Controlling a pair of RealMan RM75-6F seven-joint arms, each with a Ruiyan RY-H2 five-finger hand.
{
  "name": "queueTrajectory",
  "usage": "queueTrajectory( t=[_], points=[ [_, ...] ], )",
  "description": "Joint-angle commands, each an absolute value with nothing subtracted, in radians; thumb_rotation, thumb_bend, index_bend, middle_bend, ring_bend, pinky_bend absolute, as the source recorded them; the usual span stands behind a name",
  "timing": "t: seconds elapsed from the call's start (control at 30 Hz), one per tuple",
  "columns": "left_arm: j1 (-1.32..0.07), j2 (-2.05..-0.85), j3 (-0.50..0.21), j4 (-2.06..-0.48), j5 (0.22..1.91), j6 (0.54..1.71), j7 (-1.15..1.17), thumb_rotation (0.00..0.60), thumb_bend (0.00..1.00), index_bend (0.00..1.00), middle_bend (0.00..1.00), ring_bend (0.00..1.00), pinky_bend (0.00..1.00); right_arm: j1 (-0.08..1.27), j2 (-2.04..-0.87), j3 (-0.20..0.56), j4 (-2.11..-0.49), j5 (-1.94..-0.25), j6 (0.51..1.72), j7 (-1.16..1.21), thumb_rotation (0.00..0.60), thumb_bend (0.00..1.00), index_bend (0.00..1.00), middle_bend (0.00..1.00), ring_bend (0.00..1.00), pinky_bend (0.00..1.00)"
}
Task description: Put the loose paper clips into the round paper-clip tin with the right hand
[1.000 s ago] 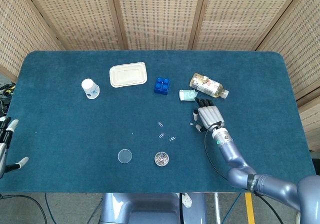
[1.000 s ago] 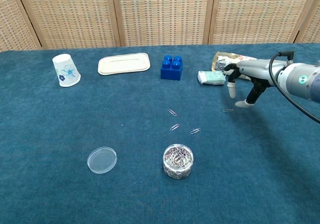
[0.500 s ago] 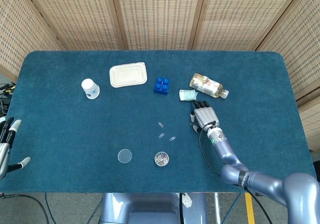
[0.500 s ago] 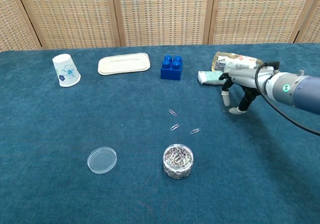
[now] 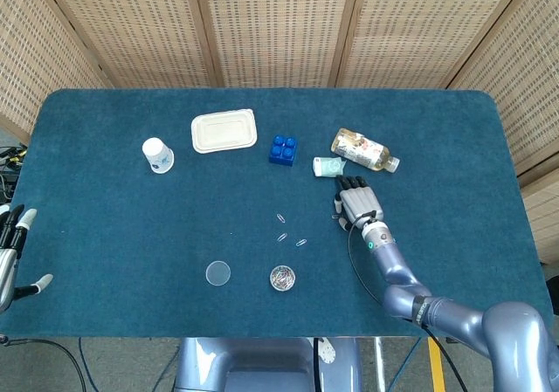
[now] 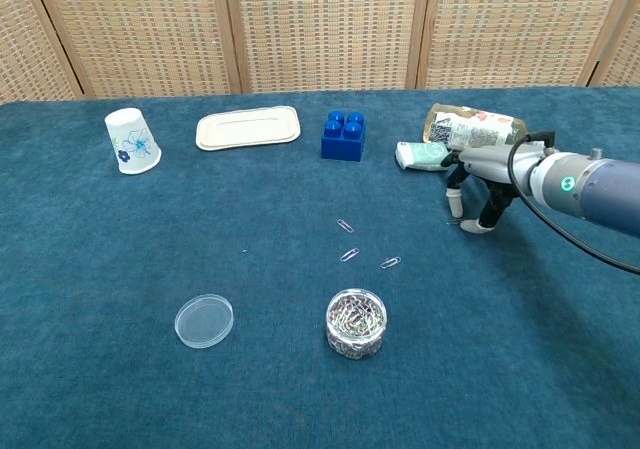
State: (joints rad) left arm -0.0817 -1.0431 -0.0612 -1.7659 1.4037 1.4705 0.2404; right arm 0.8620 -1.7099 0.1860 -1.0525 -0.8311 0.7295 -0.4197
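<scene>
The round tin (image 6: 356,323) (image 5: 282,278), full of paper clips, stands open near the table's front. Three loose clips lie just behind it: one at the back (image 6: 345,226), one in the middle (image 6: 349,255) and one on the right (image 6: 390,263). Further right, my right hand (image 6: 480,184) (image 5: 358,204) is low over the cloth. Its fingertips (image 6: 455,207) and thumb point down on either side of a fourth clip (image 6: 452,221), which barely shows. I cannot see the hand pinching anything. My left hand (image 5: 10,252) hangs off the table's left edge with its fingers spread.
The tin's clear lid (image 6: 204,320) lies left of the tin. Along the back stand a paper cup (image 6: 132,140), a white lidded tray (image 6: 248,127) and a blue block (image 6: 343,135). A small green packet (image 6: 420,155) and a lying bottle (image 6: 472,127) sit just behind my right hand.
My right hand has dropped and drawn slightly left over the far-right clip. Its fingers and thumb now sit closer to the cloth around it. The left hand has hardly moved.
</scene>
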Motion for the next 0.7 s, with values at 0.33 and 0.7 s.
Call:
queueTrajectory(
  t=[0.33, 0.7],
  points=[
    [-0.086, -1.046, -0.059, -1.767, 1.401, 1.465, 0.248, 0.600, 0.00, 0.00, 0.00, 0.00, 0.00, 0.853, -1.723, 0.173, -1.017, -0.852, 0.701, -0.391, 0.600, 0.34, 0.62, 0.00, 0.00, 0.00],
    [-0.086, -1.045, -0.057, -1.767, 1.403, 1.466, 0.243, 0.600, 0.00, 0.00, 0.00, 0.00, 0.00, 0.842, -1.726, 0.173, -1.018, -0.913, 0.716, -0.349, 0.600, 0.39, 0.69, 0.00, 0.00, 0.00]
  ],
)
